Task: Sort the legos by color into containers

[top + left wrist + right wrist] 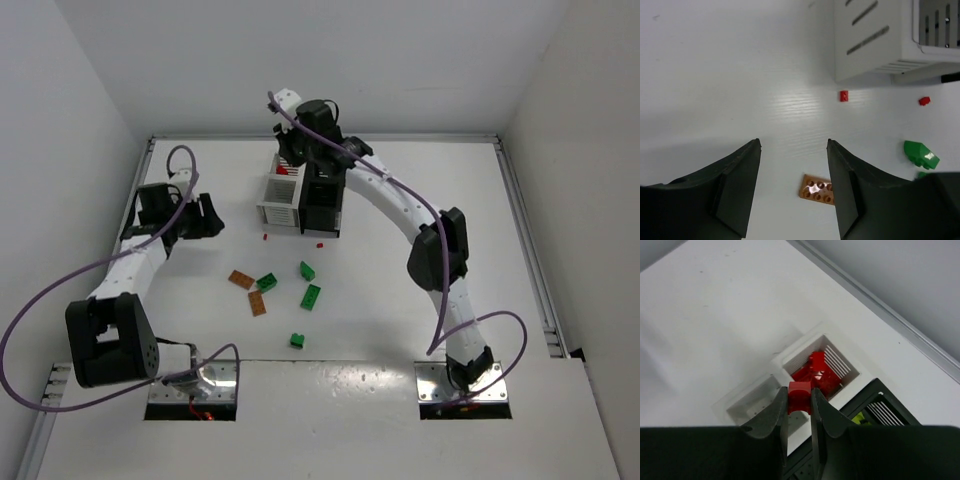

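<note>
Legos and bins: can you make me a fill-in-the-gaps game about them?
The right pincer pinches a ___ brick.
The red pile lies in a ___ bin.
The left pincer is ___, holding nothing.
On the table lie ___ green bricks.
Missing words: red, white, open, four.

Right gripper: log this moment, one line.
right gripper: shut on red lego, above white bin of reds | left gripper: open, empty | table: green legos, brown legos loose
</note>
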You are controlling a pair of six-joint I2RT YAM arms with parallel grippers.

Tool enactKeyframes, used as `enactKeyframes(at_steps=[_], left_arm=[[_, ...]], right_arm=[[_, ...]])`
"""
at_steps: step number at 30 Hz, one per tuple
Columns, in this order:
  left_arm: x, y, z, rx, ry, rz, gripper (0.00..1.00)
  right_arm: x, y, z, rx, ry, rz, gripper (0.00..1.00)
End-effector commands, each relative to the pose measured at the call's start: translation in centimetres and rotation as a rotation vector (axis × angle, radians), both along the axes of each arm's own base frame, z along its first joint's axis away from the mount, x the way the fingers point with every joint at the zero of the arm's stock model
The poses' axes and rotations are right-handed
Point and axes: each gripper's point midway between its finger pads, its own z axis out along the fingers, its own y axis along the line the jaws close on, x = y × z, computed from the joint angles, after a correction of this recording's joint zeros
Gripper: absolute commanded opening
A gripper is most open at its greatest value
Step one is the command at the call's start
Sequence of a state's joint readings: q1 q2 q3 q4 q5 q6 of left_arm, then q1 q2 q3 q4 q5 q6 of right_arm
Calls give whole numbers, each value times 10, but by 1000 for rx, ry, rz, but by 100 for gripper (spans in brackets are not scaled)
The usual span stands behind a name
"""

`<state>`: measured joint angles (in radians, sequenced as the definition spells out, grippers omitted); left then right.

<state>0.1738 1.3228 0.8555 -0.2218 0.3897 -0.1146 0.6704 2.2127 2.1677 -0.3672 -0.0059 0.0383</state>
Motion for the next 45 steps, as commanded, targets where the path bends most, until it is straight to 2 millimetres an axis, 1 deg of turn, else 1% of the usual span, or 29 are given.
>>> enactKeyframes(at_steps=[1, 4, 5, 6, 7, 8, 9, 10, 11, 12, 14, 15, 16, 17, 18, 20, 21, 22, 26, 28, 29, 30, 31, 33, 34, 35, 41, 44, 45], left_arm=[[3, -25, 15, -9, -97, -97, 61], [-3, -45, 10, -54, -73, -148, 61], [-3, -49, 6, -64, -56, -144, 61], [-6, -52, 1, -66, -42, -152, 61], [-11, -57, -8, -55, -18, -142, 61], [-11, -59, -12, -50, -15, -128, 61], [-9, -65, -10, -43, -40, -127, 61], [-13, -66, -19, -39, -26, -118, 61], [-12, -66, -23, -22, -30, -107, 60], [-12, -68, -21, -21, -44, -97, 59], [-13, -76, -26, -4, -58, -98, 57], [-10, -78, -24, 6, -74, -96, 55], [-11, -84, -26, 19, -82, -103, 50], [-9, -82, -29, 28, -81, -92, 49], [-10, -84, -36, 37, -69, -94, 48], [-10, -90, -41, 50, -63, -113, 44], [-8, -87, -43, 60, -63, -100, 44], [-9, -89, -53, 69, -38, -101, 44], [-7, -92, -67, 50, 3, -58, 40], [-5, -90, -76, 55, 23, -34, 38], [-3, -92, -77, 54, 26, -31, 38], [-3, -92, -78, 56, 37, -31, 36], [-3, -90, -82, 65, 44, -22, 36], [1, -98, -82, 67, 55, -29, 35], [3, -95, -83, 80, 66, -16, 35], [2, -101, -85, 76, 81, -24, 34], [0, -117, -106, 69, 190, 2, 34], [1, -114, -114, 58, 223, 53, 35], [1, -111, -118, 67, 232, 73, 37]], right_arm=[[22, 4, -13, 54, -2, -50, 0], [29, 7, -23, 76, 24, -51, 0], [30, 7, -31, 67, 35, -51, 0], [30, 10, -29, 85, 35, -45, 0], [31, 12, -34, 92, 42, -50, 0], [32, 13, -30, 98, 35, -49, 0], [36, 16, -39, 103, 44, -54, 0], [36, 16, -46, 97, 52, -54, 0], [37, 17, -41, 103, 44, -54, 0], [38, 18, -50, 95, 54, -54, 5], [39, 16, -53, 91, 53, -63, 13], [39, 17, -53, 97, 58, -67, 24], [39, 17, -53, 98, 58, -67, 29], [39, 15, -58, 88, 64, -76, 34], [39, 15, -58, 88, 64, -76, 44], [40, 14, -58, 85, 61, -84, 49], [40, 14, -58, 85, 61, -84, 51], [40, 14, -58, 85, 61, -84, 53], [39, 13, -62, 80, 68, -84, 53], [35, 12, -54, 83, 70, -76, 53], [33, 11, -60, 76, 79, -77, 53], [36, 3, -55, 78, 77, -87, 53], [33, 4, -44, 92, 66, -77, 53], [31, -2, -47, 91, 90, -80, 53], [30, -3, -41, 96, 83, -79, 53], [32, -11, -38, 98, 81, -91, 53], [30, -27, -31, 97, 89, -103, 53], [31, -33, -35, 93, 94, -113, 53], [30, -33, -29, 98, 87, -112, 53]])
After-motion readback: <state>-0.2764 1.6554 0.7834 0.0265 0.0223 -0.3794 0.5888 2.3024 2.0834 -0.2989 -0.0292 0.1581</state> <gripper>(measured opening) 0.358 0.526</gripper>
